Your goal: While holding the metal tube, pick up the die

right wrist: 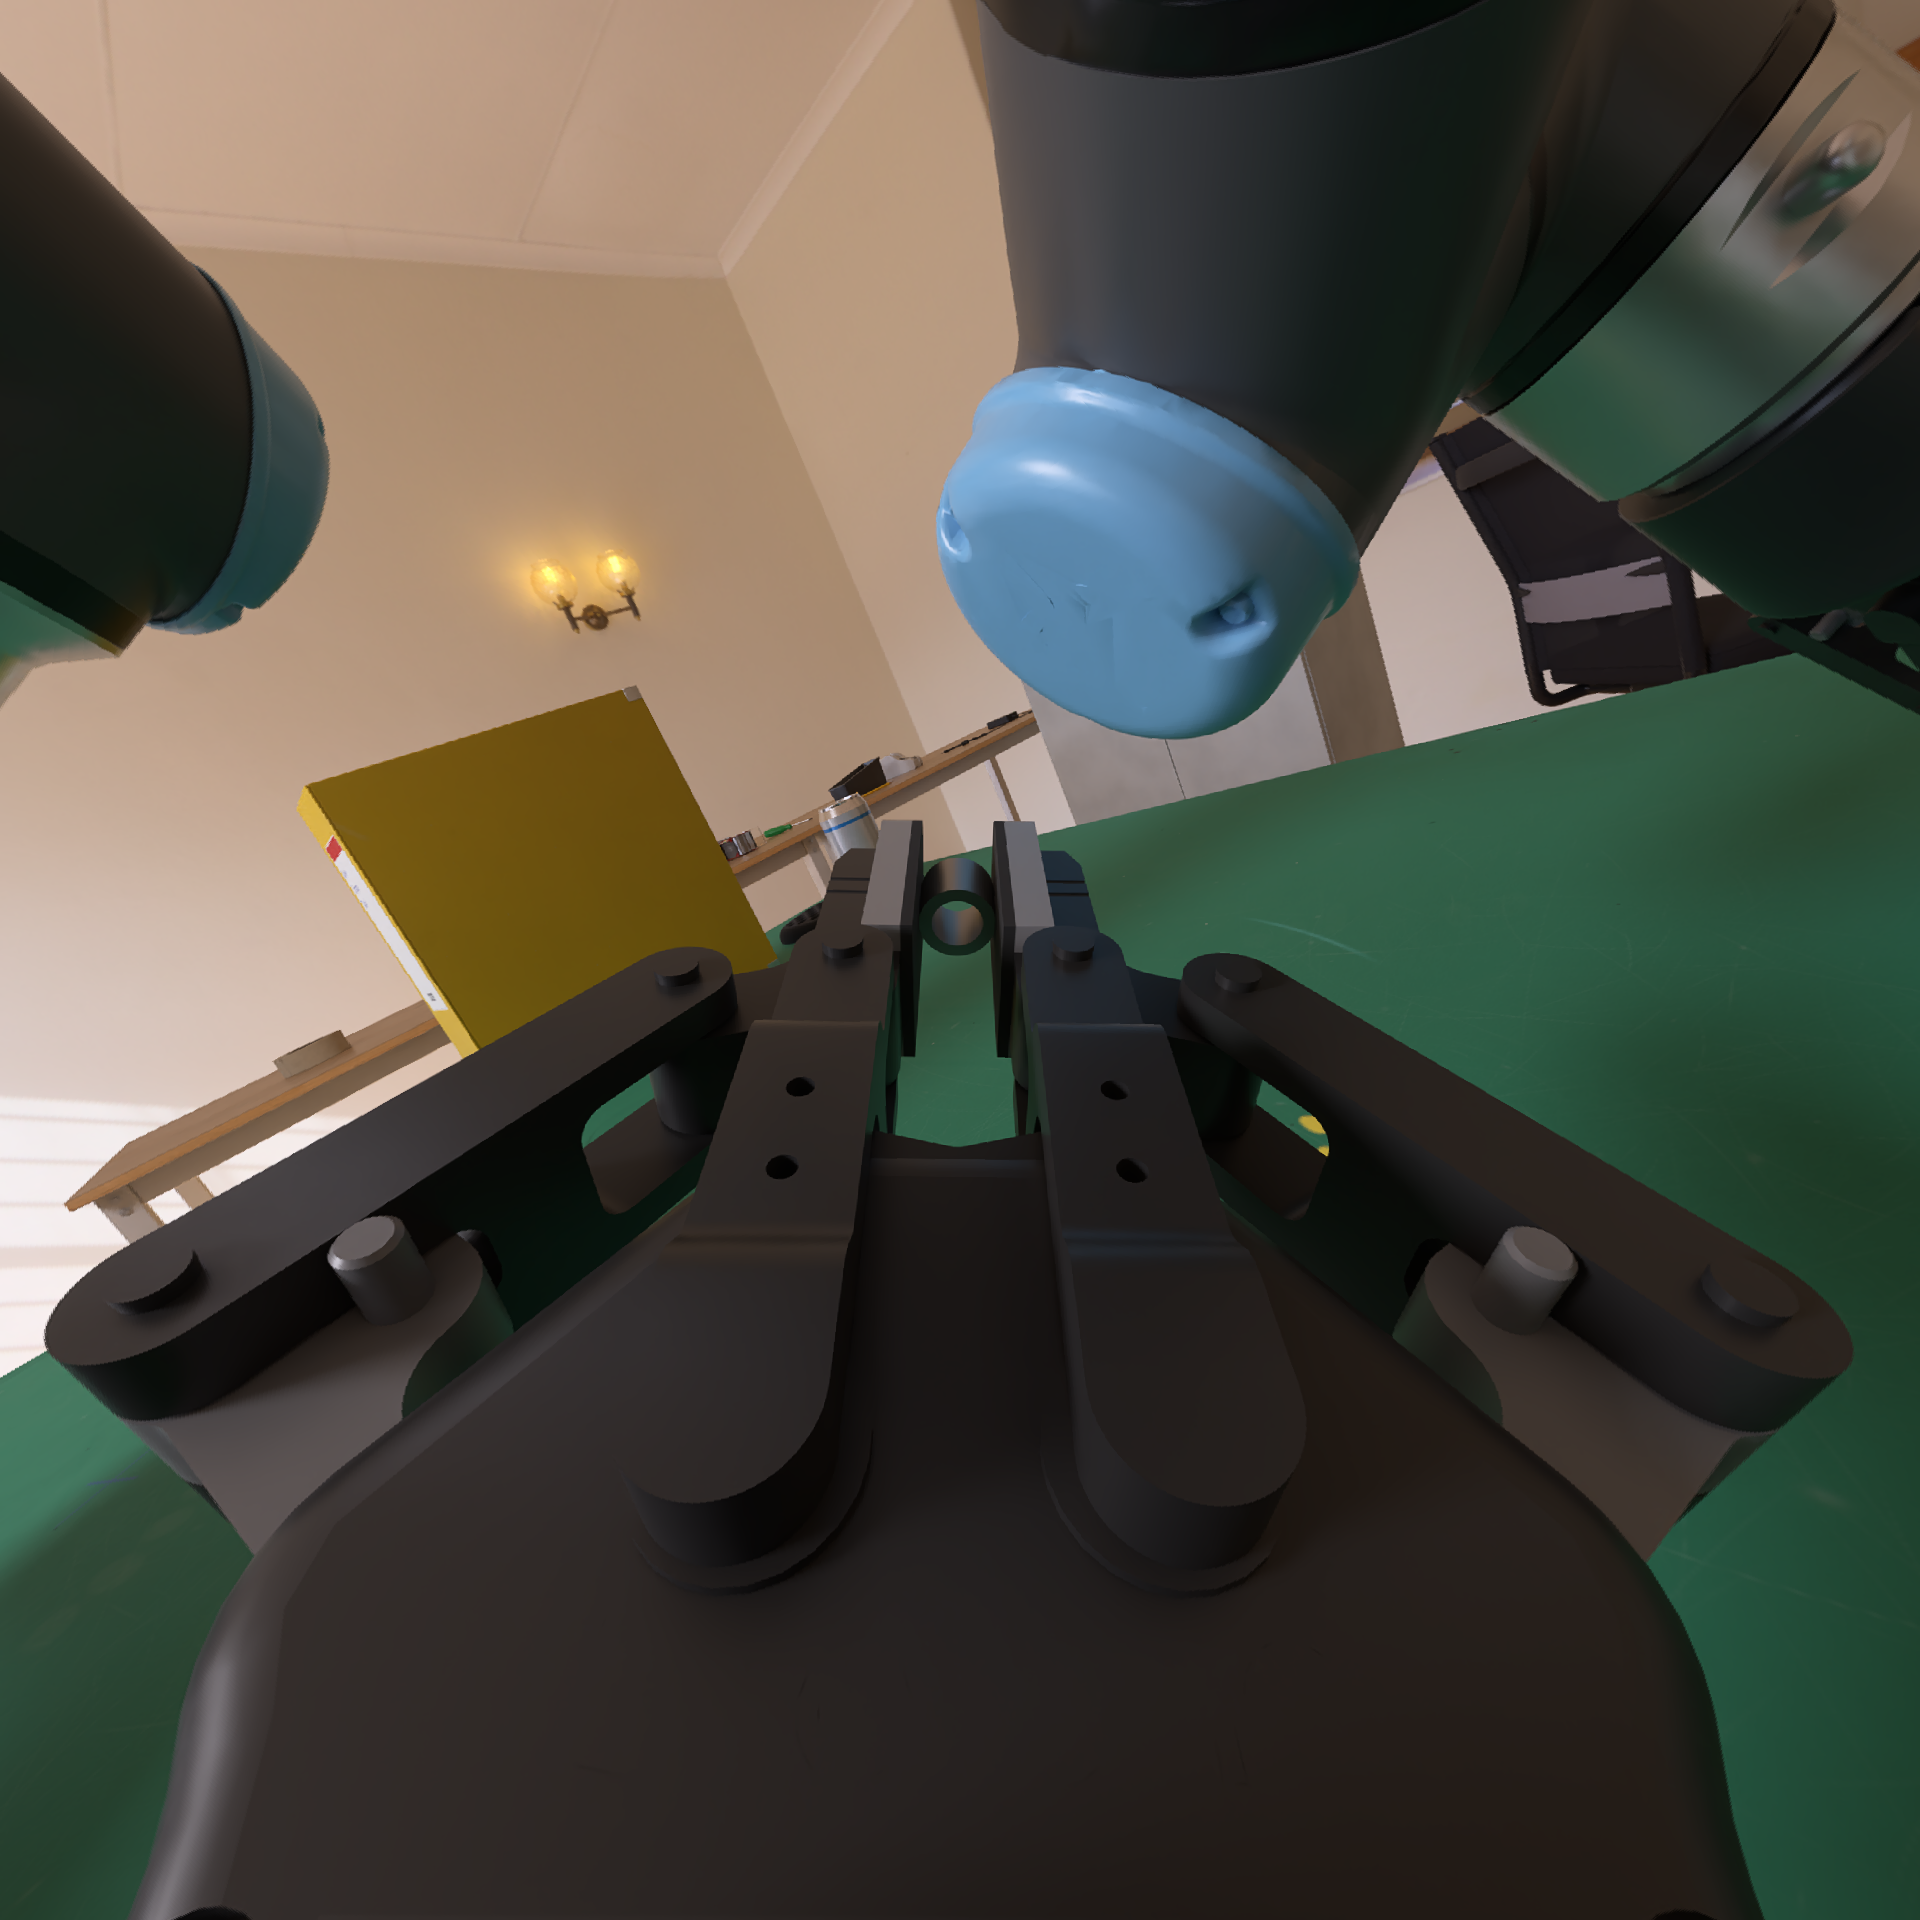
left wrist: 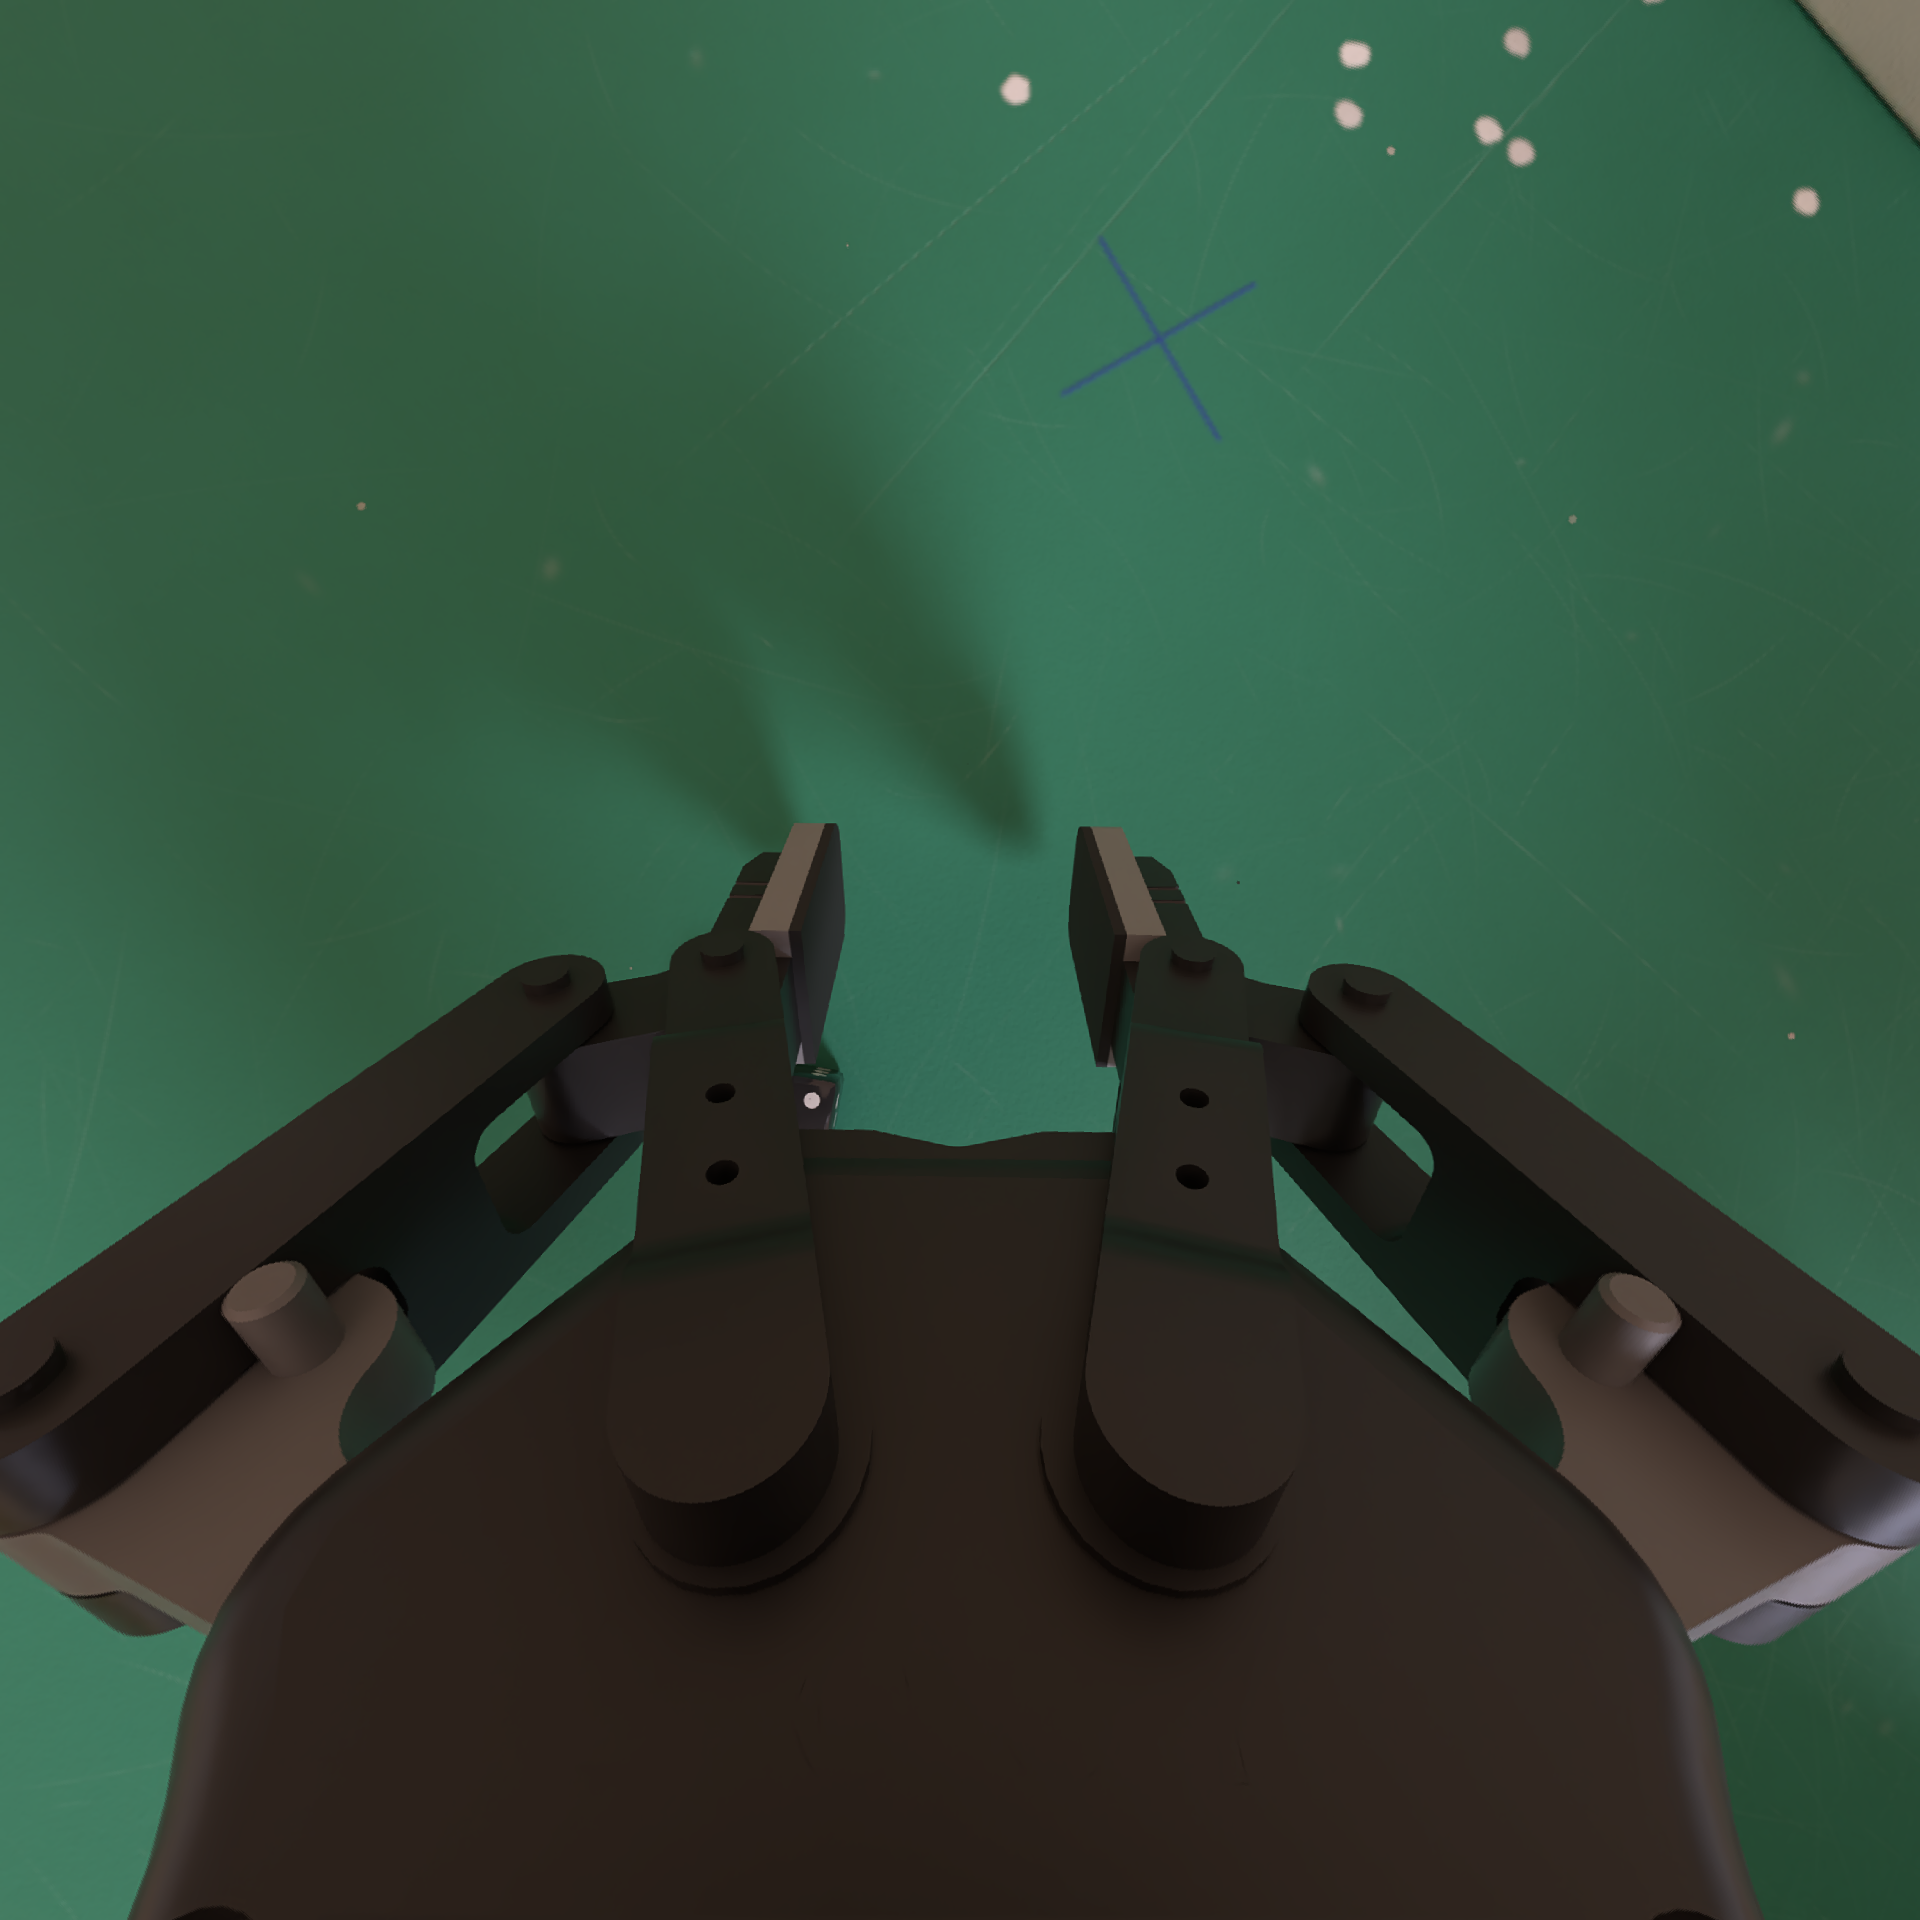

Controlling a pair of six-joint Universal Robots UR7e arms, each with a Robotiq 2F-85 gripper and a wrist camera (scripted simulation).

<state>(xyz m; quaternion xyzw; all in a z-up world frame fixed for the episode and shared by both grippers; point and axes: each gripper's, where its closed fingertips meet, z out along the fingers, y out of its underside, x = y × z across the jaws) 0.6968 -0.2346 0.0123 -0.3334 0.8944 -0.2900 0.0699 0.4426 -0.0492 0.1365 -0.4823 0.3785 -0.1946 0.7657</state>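
In the left wrist view my left gripper [left wrist: 956,862] is open, its fingers spread above the green mat [left wrist: 520,416]. A small dark die [left wrist: 816,1099] with a white pip shows low between the fingers, right beside the inner side of the left finger and mostly hidden by it. Nothing is held between the pads. In the right wrist view my right gripper [right wrist: 958,883] is shut on a dark metal tube [right wrist: 956,920], seen end-on with its bore open toward me, held above the green table.
A blue cross mark [left wrist: 1158,338] and several pale dots [left wrist: 1351,114] lie on the mat ahead. In the right wrist view a yellow box [right wrist: 520,862] stands at the table's left, and an arm joint with a blue cap [right wrist: 1132,561] hangs overhead.
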